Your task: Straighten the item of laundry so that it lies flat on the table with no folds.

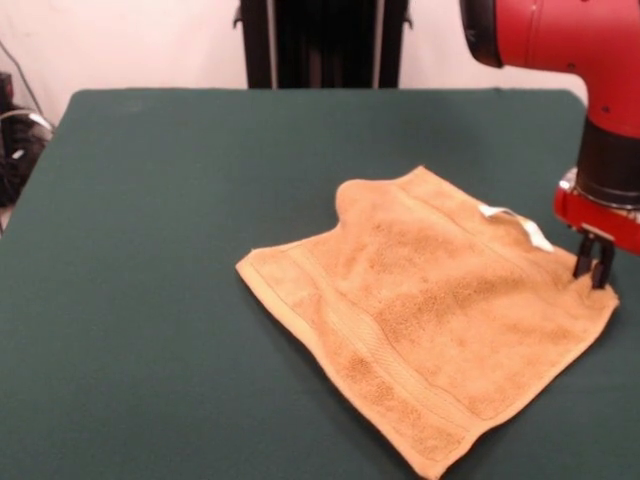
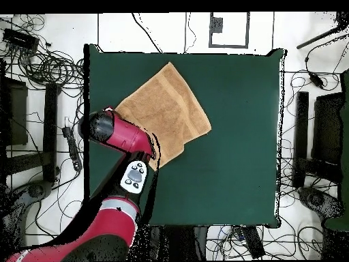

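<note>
The item of laundry (image 1: 440, 310) is a golden-orange towel lying spread on the right part of the green table (image 1: 150, 250). Its white tag loop (image 1: 518, 222) lies on the far right edge. The far corner (image 1: 350, 195) is bunched and rounded, and the edge beside it is pulled inward. My gripper (image 1: 593, 283) comes down at the towel's right corner, its fingers close together and pinching the cloth at the table surface. In the overhead view the towel (image 2: 163, 106) lies at an angle on the table (image 2: 238, 136), and the red arm (image 2: 126, 136) hides the gripper and that corner.
The black pedestal (image 1: 320, 40) stands behind the table's far edge. The towel's near corner reaches close to the table's front edge (image 1: 430, 470). Cables (image 2: 41, 61) and stands lie on the floor around the table.
</note>
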Controlling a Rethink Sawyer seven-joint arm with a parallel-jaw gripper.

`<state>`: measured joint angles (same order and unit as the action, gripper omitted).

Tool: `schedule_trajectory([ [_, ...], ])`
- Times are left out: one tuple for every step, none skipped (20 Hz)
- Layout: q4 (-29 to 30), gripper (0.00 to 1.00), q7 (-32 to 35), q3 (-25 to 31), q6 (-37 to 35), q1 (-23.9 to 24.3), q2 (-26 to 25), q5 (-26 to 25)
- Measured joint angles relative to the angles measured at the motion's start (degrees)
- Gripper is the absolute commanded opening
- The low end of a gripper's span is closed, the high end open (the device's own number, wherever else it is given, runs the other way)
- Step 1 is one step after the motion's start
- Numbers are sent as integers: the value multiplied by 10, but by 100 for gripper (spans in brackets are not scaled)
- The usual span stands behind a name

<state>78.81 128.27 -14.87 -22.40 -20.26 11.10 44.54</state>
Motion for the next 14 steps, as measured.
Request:
schedule_trajectory([
  [-1,0,1,0,-1,0,0,0],
  [-4,0,5,0,-4,0,-1,0],
  [-5,0,8,0,-7,0,-2,0],
  [-8,0,12,0,-10,0,-2,0],
  [-10,0,16,0,-13,0,-2,0],
  [-11,0,19,0,-15,0,-3,0],
  [-12,0,21,0,-17,0,-3,0],
  [-13,0,23,0,-18,0,-3,0],
  [-14,0,25,0,-19,0,-3,0],
  [-14,0,31,1,-19,0,-3,0],
  [-14,0,34,1,-19,0,-3,0],
  [-14,0,35,2,-19,0,-3,0],
  [-14,0,36,2,-19,0,-3,0],
  [-14,0,37,6,-19,2,-3,1],
])
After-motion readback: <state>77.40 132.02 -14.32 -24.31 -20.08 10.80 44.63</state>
